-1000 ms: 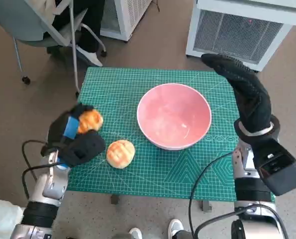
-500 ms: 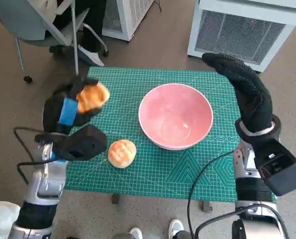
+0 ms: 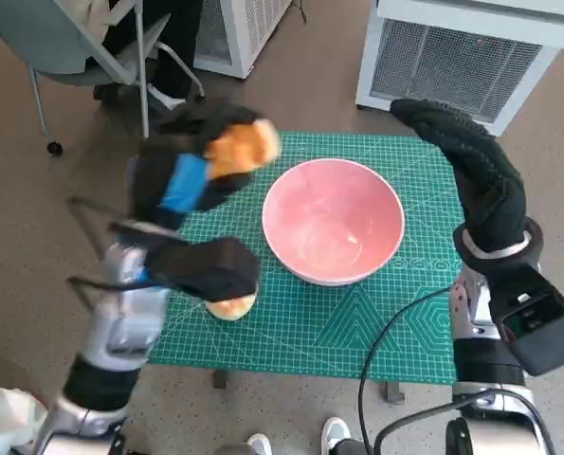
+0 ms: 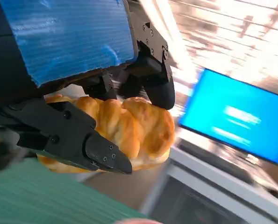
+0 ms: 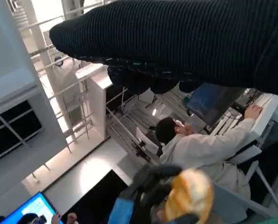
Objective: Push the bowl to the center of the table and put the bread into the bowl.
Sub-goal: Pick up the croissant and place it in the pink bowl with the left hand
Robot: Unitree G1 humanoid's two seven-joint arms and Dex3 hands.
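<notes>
Green mat: second bun beside pink bowl, left.

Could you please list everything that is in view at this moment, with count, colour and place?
Bowl: one, pink, on the green mat near its middle, nothing in it.
Bread in hand: one, golden, held above the mat's far left corner, left of the bowl.
Bread on mat: one, golden, near the mat's front left, partly hidden by the left arm.
Cutting mat: one, green, covering the table.
White units: two, on the floor beyond the table.
Chair: one, grey, far left on the floor.
People: at least three, one in pale clothing, seated at a desk, right wrist view.
Left hand: black with blue tape, grips the bread.
Right hand: black glove, raised at the mat's right edge, holds nothing.
</notes>
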